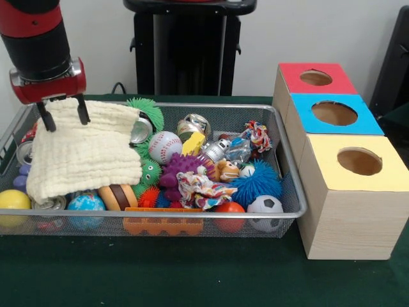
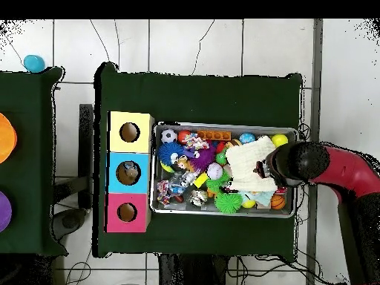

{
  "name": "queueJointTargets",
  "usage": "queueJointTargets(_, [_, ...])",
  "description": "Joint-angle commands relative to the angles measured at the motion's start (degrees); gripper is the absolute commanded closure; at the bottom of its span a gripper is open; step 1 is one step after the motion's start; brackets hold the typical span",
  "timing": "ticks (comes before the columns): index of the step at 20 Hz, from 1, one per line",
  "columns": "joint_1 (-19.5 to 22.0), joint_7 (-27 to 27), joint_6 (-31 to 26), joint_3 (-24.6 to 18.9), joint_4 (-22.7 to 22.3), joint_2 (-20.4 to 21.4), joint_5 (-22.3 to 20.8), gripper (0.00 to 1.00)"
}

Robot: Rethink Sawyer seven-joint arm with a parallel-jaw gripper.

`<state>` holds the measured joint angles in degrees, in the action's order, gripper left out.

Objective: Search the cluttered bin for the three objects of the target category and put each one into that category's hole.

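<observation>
My gripper (image 1: 64,115) hangs open over the left end of the wire bin (image 1: 291,185), its two fingers spread at the top edge of a cream cloth (image 1: 83,153). The cloth drapes over the toys beneath and hides them. In the bin lie a baseball (image 1: 165,146), a soccer ball (image 1: 265,208), a globe ball (image 1: 85,203), a yellow ball (image 1: 13,199) and an orange ball (image 1: 230,211). Three boxes with holes stand to the right: red (image 1: 316,78), blue (image 1: 334,114), yellow (image 1: 359,161). In the overhead view the gripper (image 2: 260,171) sits over the cloth (image 2: 249,156).
Also in the bin are a blue spiky ball (image 1: 255,182), a purple spiky toy (image 1: 182,167), a green spiky toy (image 1: 146,112), tin cans (image 1: 192,125), a rope toy (image 1: 255,135), a burger toy (image 1: 118,197) and an orange tray (image 1: 163,225). Green cloth covers the table (image 1: 192,275).
</observation>
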<state>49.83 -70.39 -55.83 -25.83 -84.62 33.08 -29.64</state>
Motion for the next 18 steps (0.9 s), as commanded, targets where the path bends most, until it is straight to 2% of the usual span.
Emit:
queueJointTargets(1, [-1.2, -6.1, 3.3, 1.9, -5.8, 0.4, 1.0, 0.00])
queueJointTargets(5, [-1.4, -7.5, 4.4, 2.5, -7.6, 0.4, 1.2, 0.00])
queueJointTargets(11, [-4.2, -13.2, 8.0, 4.3, -11.1, -1.3, 2.5, 0.00])
queueJointTargets(18, [-8.3, -19.2, 17.2, 8.3, -16.4, -1.1, 3.2, 0.00])
